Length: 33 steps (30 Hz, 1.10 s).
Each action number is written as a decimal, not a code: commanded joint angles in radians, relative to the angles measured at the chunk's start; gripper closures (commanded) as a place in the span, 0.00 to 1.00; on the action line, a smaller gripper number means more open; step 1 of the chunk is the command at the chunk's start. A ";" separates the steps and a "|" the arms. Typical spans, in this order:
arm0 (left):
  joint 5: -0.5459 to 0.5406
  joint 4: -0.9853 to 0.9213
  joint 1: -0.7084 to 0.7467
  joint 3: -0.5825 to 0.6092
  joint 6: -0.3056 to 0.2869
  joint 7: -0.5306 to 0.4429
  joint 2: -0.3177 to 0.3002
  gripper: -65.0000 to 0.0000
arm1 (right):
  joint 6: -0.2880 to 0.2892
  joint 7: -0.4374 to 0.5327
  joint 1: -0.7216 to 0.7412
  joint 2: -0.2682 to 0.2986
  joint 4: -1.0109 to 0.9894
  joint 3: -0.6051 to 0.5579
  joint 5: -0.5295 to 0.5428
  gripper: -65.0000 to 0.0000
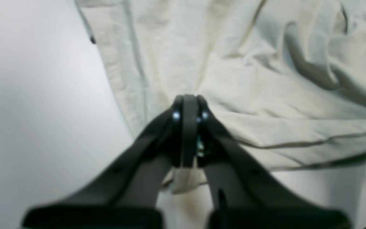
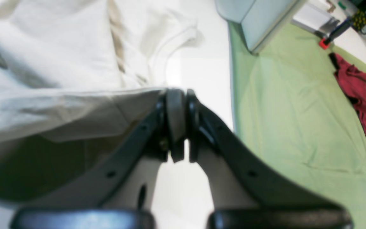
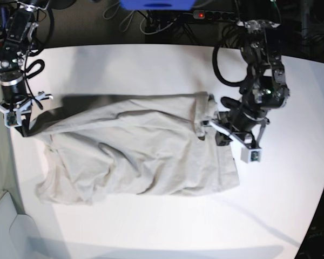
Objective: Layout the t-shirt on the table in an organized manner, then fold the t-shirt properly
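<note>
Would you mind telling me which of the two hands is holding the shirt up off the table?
The right hand: the t-shirt edge it pinches hangs shadowed above the table; the left hand grips nothing.

Hidden and blurred parts
Left wrist view is blurred; the shirt (image 1: 265, 95) runs off its top and right edges, and gripper (image 1: 189, 98) hides cloth at centre.

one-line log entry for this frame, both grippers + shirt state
left gripper: shut, empty | right gripper: shut on t-shirt edge | t-shirt: wrinkled, unfolded on table
</note>
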 commanded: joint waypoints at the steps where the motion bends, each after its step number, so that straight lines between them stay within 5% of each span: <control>1: -0.026 0.016 -0.015 -0.004 0.007 -0.019 -0.005 1.00 | -0.008 0.027 0.005 0.014 0.019 0.006 0.017 1.00; 7: -0.039 0.007 0.017 0.034 0.010 -0.017 -0.011 0.94 | -0.008 0.027 0.003 0.009 0.019 0.006 0.017 1.00; 13: -0.037 0.005 0.039 0.042 0.011 -0.017 -0.004 0.56 | -0.008 0.027 0.003 0.008 0.019 0.003 0.017 1.00; 25: 0.147 -0.110 0.030 0.125 0.013 -0.030 0.084 0.55 | -0.008 0.027 0.002 0.008 0.017 0.000 0.017 1.00; 33: 0.169 -0.125 -0.009 0.122 0.011 -0.030 0.088 0.55 | -0.008 0.027 -0.003 0.008 0.017 0.000 0.017 1.00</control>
